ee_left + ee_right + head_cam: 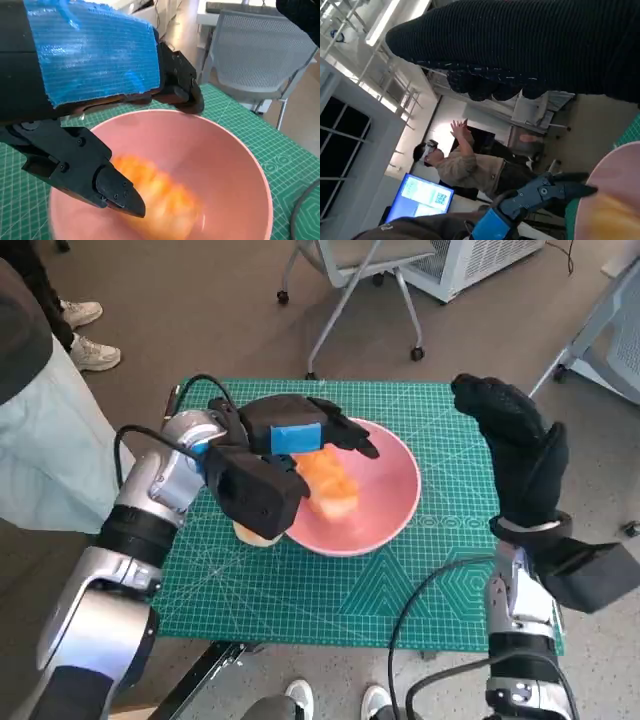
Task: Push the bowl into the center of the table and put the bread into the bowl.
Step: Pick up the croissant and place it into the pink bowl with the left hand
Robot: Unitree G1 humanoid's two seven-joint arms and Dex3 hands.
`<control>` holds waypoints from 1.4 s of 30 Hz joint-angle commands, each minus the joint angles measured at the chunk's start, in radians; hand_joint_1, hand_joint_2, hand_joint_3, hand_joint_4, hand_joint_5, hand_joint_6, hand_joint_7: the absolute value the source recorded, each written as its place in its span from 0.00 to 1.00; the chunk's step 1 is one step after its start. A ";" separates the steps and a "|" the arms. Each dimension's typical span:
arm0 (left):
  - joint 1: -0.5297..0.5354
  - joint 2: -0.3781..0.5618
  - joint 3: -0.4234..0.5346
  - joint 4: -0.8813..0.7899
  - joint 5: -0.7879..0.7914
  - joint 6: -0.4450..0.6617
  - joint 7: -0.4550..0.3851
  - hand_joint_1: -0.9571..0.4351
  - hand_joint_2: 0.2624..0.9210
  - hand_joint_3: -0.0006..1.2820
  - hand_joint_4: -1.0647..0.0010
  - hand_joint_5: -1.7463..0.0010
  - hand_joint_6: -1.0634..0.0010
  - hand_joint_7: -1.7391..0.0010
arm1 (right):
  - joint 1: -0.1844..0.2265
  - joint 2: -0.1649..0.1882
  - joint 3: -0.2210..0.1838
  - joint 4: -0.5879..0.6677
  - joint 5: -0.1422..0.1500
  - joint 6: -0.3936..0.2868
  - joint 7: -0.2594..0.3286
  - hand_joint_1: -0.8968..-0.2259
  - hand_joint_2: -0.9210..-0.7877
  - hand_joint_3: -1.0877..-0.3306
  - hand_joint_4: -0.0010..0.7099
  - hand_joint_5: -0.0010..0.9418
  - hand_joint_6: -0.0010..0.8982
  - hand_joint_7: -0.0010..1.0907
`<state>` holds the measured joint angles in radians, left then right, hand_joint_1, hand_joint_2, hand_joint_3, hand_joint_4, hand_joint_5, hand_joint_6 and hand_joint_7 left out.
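Observation:
The pink bowl (pixel 396 457) stands about mid-table on the green mat. An orange piece of bread (pixel 330 486) lies inside it, toward its left side. My left hand (pixel 292 436) hovers just over the bread, fingers spread, holding nothing. In the left wrist view the left hand (pixel 95 60) has its fingers apart above the bowl (pixel 227 165), and the bread (pixel 165 197) below them is blurred. My right hand (pixel 517 443) is raised to the right of the bowl, fingers stretched out, touching nothing. The right wrist view catches the bowl (pixel 620 165), the bread (pixel 607 215) and the left hand (pixel 540 192).
The green cutting mat (pixel 300 585) covers the table. A small beige object (pixel 252 534) sits on it under my left wrist. A wheeled chair (pixel 355 265) stands behind the table. A person (pixel 40 430) is close at the left, another's feet (pixel 300 696) at the front edge.

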<state>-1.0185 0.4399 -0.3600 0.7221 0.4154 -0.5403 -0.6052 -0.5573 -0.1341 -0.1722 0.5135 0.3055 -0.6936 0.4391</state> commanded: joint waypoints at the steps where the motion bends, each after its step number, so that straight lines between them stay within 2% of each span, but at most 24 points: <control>1: 0.057 0.056 0.039 -0.122 -0.042 0.041 -0.042 0.57 0.73 0.00 0.99 1.00 0.81 1.00 | 0.019 0.007 0.005 0.010 -0.019 0.002 -0.011 0.33 0.00 0.32 0.25 0.00 0.06 0.49; 9: 0.191 0.163 0.147 -0.387 -0.120 0.138 -0.084 0.53 0.71 0.00 1.00 1.00 0.80 1.00 | 0.018 0.011 0.012 0.012 -0.015 0.006 -0.006 0.32 0.00 0.32 0.25 0.00 0.06 0.49; 13: 0.276 0.203 0.223 -0.475 -0.183 0.177 -0.077 0.55 0.70 0.00 1.00 1.00 0.79 0.99 | 0.020 0.011 0.015 0.008 -0.010 0.013 -0.003 0.32 0.00 0.32 0.25 0.00 0.06 0.49; 17: 0.366 0.226 0.302 -0.507 -0.237 0.177 -0.037 0.56 0.68 0.00 1.00 1.00 0.81 1.00 | 0.021 0.010 0.018 0.003 -0.006 0.020 -0.002 0.30 0.00 0.32 0.25 0.00 0.06 0.49; 22: 0.471 0.234 0.380 -0.528 -0.235 0.178 0.057 0.54 0.68 0.00 1.00 1.00 0.85 1.00 | 0.018 0.008 0.020 0.004 -0.006 0.024 0.000 0.29 0.00 0.32 0.25 0.00 0.06 0.49; 25: 0.517 0.229 0.405 -0.541 -0.225 0.190 0.103 0.50 0.69 0.00 1.00 1.00 0.86 1.00 | 0.015 0.007 0.022 0.005 -0.008 0.024 -0.001 0.29 0.00 0.32 0.25 0.00 0.06 0.49; 29: 0.595 0.226 0.439 -0.586 -0.215 0.268 0.149 0.48 0.69 0.00 1.00 1.00 0.87 1.00 | 0.008 0.007 0.025 0.013 -0.010 0.024 0.001 0.29 0.00 0.32 0.25 0.00 0.06 0.49; 42: 0.698 0.202 0.458 -0.604 -0.255 0.373 0.175 0.48 0.73 0.01 1.00 1.00 0.92 1.00 | -0.007 0.000 0.025 0.033 -0.003 0.024 0.022 0.30 0.00 0.31 0.25 0.00 0.06 0.50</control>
<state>-0.3420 0.6548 0.0953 0.1342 0.1788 -0.1885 -0.4405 -0.5706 -0.1297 -0.1488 0.5285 0.3068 -0.6823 0.4473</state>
